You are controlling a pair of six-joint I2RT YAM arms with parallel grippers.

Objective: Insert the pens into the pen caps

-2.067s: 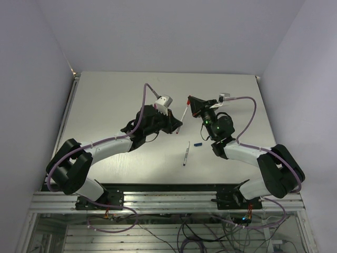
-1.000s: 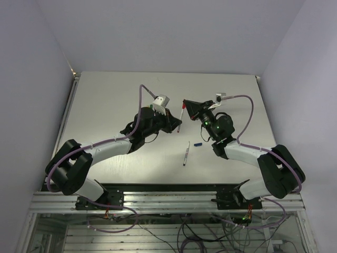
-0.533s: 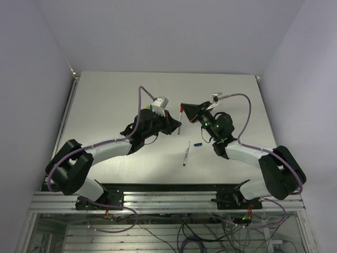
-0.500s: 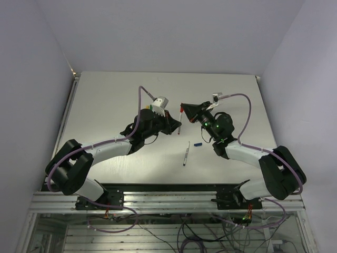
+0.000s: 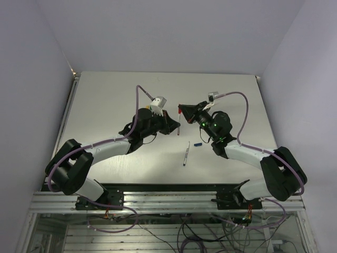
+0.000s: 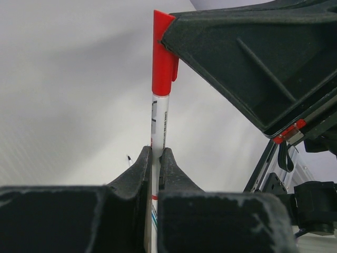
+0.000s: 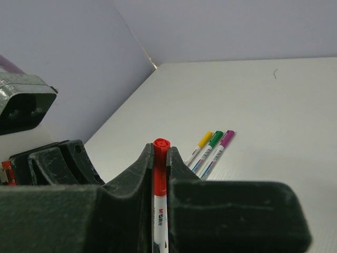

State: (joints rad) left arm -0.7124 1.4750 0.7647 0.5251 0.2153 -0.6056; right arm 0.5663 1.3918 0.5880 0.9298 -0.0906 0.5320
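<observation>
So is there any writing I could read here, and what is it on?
"M&G", as best I can tell: red print along the barrel of the red pen, below its red cap; the rest is blurred.
Black marks on it in the left wrist view: unreadable.
Print on the yellow, green and purple pens lying further off: too small.
Nothing else legible.

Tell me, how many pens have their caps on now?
Three look done: the yellow pen, green pen and purple pen lie capped. In hand: left gripper holds the red pen, right gripper the red cap on it. Left: bare pen and blue cap, apart.
</observation>
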